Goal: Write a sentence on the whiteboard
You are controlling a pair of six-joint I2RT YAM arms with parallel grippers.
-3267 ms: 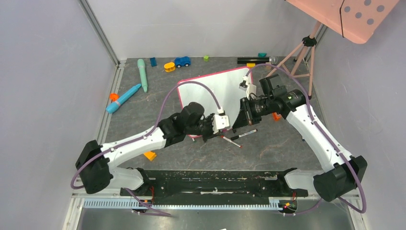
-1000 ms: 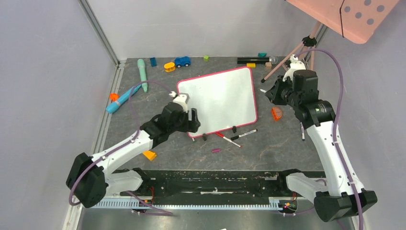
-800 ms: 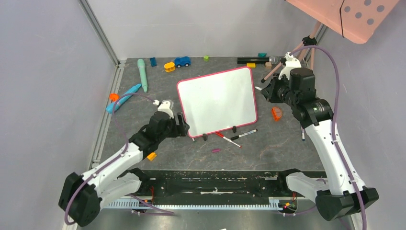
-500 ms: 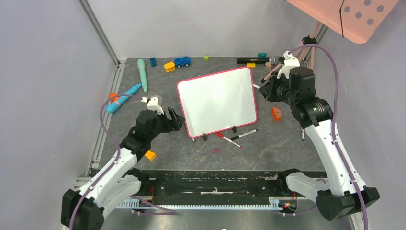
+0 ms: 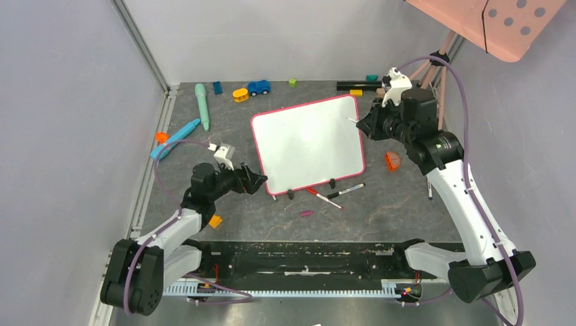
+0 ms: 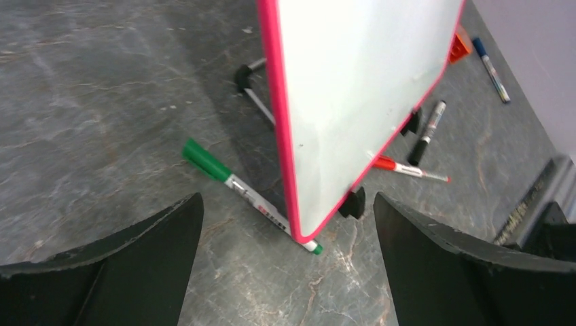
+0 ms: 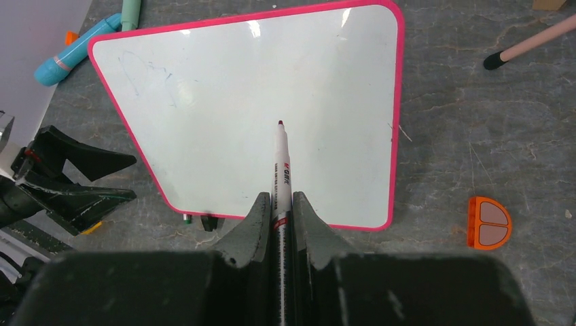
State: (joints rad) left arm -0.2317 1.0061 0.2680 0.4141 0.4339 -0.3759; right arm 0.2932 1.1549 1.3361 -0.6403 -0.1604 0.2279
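- The whiteboard [image 5: 309, 142] stands in the middle of the worktop [image 5: 380, 204]. It leans back on its two black clip feet [image 5: 331, 182], so its white face looks up toward your arms. I judge that this tilt makes it easier to reach with a pen.
- The sentence is not there yet. The face is blank, with only a faint bluish smear [image 7: 146, 71] near one far corner.
- Your right fingers [image 7: 261, 217] are pressed together on the barrel of an uncapped marker [image 7: 281, 170]. It lies straight between them, and its dark tip points out at the board.
- In the top view the tip hangs over the right side of the board. It looks just apart from the surface, but I cannot tell this for sure.
- Your left fingers [image 6: 136, 265] are spread wide and hold nothing. They are low, near the lower left corner of the board, and do not touch the frame.
- I think the left arm waits there to steady the board, because a propped board can slide when the pen pushes on it.
- A green-capped marker [image 6: 238, 187] lies on the worktop and passes under that corner. A red marker [image 5: 325, 198] and a black marker [image 5: 346, 191] lie just in front of the feet.
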